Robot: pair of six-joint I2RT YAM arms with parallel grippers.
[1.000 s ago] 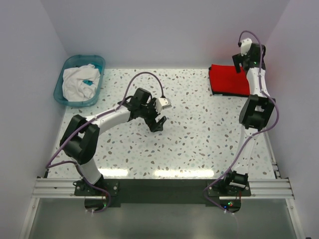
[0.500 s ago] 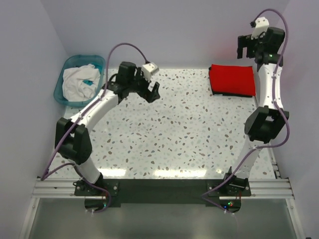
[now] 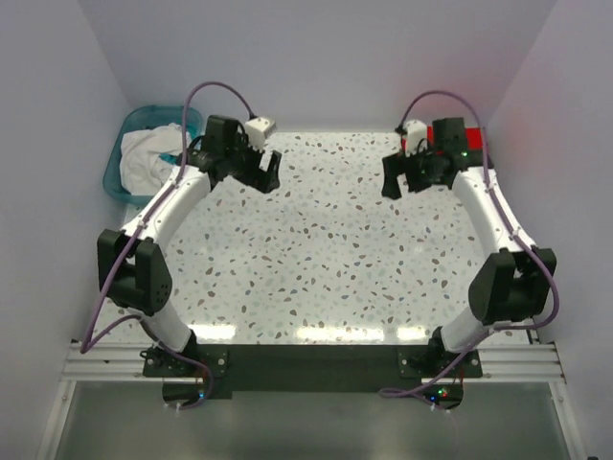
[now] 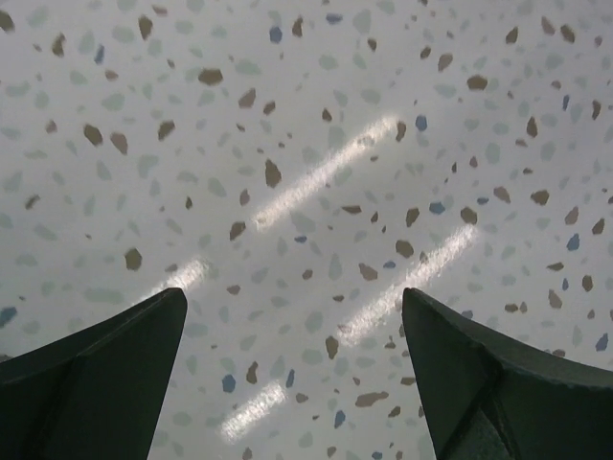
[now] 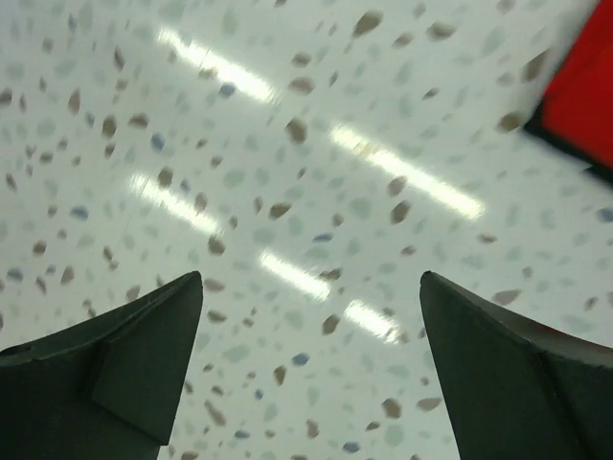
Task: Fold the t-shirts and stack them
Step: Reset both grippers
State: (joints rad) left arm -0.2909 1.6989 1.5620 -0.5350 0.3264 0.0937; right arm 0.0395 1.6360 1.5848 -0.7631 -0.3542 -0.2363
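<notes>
A corner of the folded red t-shirt (image 5: pixel 586 91) shows at the top right of the right wrist view. A thin black edge (image 5: pixel 538 131) lies under it, which looks like the black t-shirt. In the top view my right arm covers this stack at the back right. My right gripper (image 3: pixel 402 178) (image 5: pixel 310 278) hangs open over bare tabletop just left of the stack and holds nothing. Over the back left of the table my left gripper (image 3: pixel 265 172) (image 4: pixel 294 297) is open and empty, with only speckled tabletop between its fingers.
A teal plastic basin (image 3: pixel 131 125) stands at the back left corner with crumpled white cloth (image 3: pixel 148 158) in it, just left of my left forearm. White walls close in the table at the back and on both sides.
My left arm swung from the table's middle to the back left, near the basin. My right gripper came off the red shirt, rose, then swung leftward over the table, covering the stack.
</notes>
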